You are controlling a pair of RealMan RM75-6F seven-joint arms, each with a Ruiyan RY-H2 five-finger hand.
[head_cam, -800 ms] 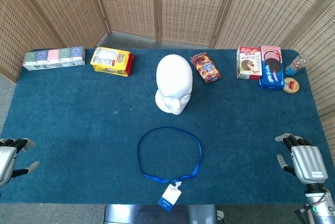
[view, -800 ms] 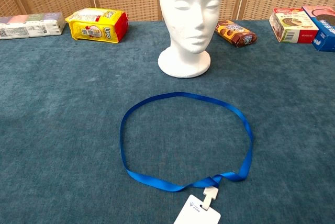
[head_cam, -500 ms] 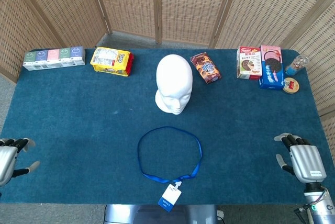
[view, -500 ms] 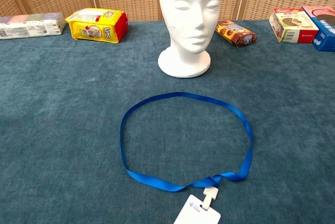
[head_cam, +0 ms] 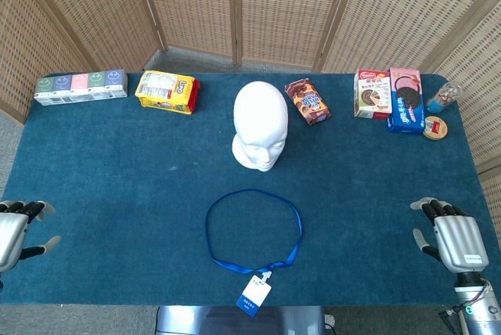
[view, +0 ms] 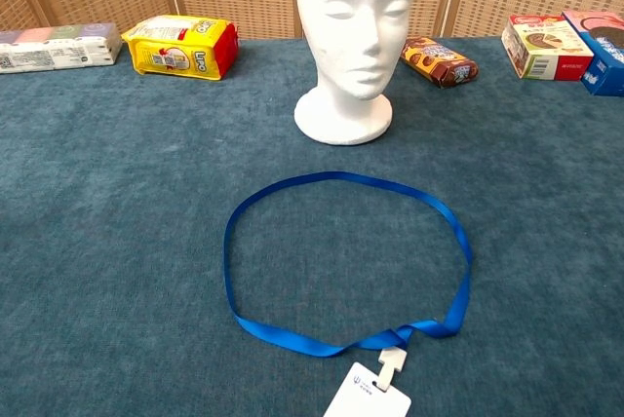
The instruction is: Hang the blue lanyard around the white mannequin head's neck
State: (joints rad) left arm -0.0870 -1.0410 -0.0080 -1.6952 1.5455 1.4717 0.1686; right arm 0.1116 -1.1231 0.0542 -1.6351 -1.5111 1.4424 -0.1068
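So the blue lanyard (head_cam: 253, 229) is just lying flat on the blue table cloth (head_cam: 117, 163) as a big open loop, right in front of the white mannequin head (head_cam: 261, 126) and a bit apart from its base, nothing touching it. Its white badge card (view: 369, 400) sits at the near end of the loop, poking over the table's front edge in the head view. The mannequin head stands upright in the middle of the table, face toward the robot, neck bare. Both hands are parked way out at the near corners, well apart from the lanyard: the left hand (head_cam: 14, 229) is at the left edge, only partly in frame, fingers (head_cam: 27, 209) stretched out and a little apart, holding nothing; the right hand (head_cam: 452, 237) is by the right edge, back of the hand up, fingers (head_cam: 438, 210) also extended and loose, nothing in it either. Neither hand shows up in the chest view. Along the far side there's a row of pastel cartons (head_cam: 80, 86) at the left, a yellow snack bag (head_cam: 167, 91) next to it, a brown cookie pack (head_cam: 308, 101) just right of the head, then 2 snack boxes (head_cam: 390, 96) side by side, and a small jar (head_cam: 442, 100) with a round lid (head_cam: 435, 127) lying near it at the far right corner. Wicker screens (head_cam: 235, 6) stand behind the table.
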